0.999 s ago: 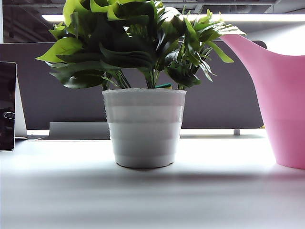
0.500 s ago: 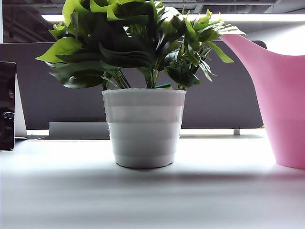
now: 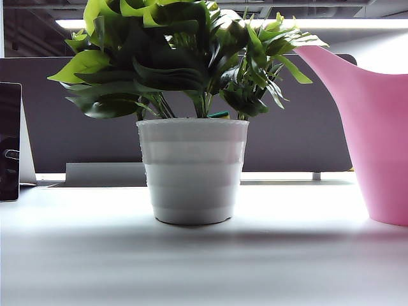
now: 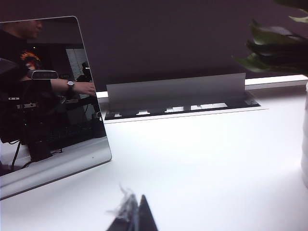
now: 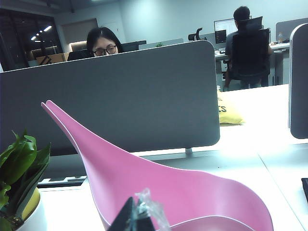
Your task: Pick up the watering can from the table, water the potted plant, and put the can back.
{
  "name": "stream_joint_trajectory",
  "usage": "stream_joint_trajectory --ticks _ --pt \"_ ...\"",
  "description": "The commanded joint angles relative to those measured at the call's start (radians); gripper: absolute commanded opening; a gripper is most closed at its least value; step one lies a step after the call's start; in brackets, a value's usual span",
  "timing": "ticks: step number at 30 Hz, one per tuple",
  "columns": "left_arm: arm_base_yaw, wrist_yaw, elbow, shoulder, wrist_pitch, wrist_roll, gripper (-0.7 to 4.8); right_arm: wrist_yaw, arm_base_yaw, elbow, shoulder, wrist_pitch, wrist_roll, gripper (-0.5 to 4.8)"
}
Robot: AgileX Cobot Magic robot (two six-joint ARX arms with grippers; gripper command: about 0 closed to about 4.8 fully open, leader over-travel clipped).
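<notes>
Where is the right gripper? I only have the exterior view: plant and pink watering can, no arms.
Observer: In the right wrist view, the right gripper is shut and empty, pointing at the watering can near its open top. I cannot tell whether it touches.
Operator: And the left one?
Observer: The left gripper is low over the table, shut and holding nothing, facing the gap between the standing dark screen and the plant.
Operator: Anything beyond the can?
Observer: A yellow bag lies on the desk past the end of the grey divider.
</notes>
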Motion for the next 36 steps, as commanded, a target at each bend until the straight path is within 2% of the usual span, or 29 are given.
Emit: stream_joint_trajectory --ticks 1,6,8,10,13,16,21,26,33,36 --pt "-0.002 0.003 0.001 0.001 0.01 0.0 -0.05 -0.002 0.001 0.005 0.001 0.01 0.0 -0.08" --pt "-0.002 0.003 0.001 0.001 0.01 0.0 -0.05 0.001 0.015 -0.009 0.001 0.009 -0.009 -0.08" --pt "-0.002 0.006 0.001 0.001 0.01 0.0 -0.05 0.049 0.073 -0.041 0.001 0.013 -0.085 -0.08" --pt "-0.002 0.005 0.001 0.001 0.01 0.0 -0.05 0.162 0.154 -0.092 0.001 0.037 -0.135 -0.08" --pt "-0.002 0.003 0.001 0.001 0.01 0.0 -0.05 0.428 0.304 -0.188 0.001 0.086 -0.137 -0.08" --pt "-0.002 0.003 0.001 0.001 0.01 0.0 -0.05 0.579 0.387 -0.271 0.0 0.137 -0.126 -0.08" --pt "-0.002 0.004 0.001 0.001 0.01 0.0 -0.05 0.597 0.469 -0.405 0.0 0.268 -0.125 -0.08" --pt "-0.003 0.003 0.001 0.001 0.01 0.0 -0.05 0.612 0.511 -0.402 0.0 0.209 -0.132 -0.08" --pt "-0.003 0.003 0.001 0.001 0.01 0.0 -0.05 0.543 0.493 -0.402 0.0 0.212 -0.142 -0.08" --pt "-0.003 0.003 0.001 0.001 0.01 0.0 -0.05 0.544 0.48 -0.402 0.0 0.213 -0.144 -0.08"
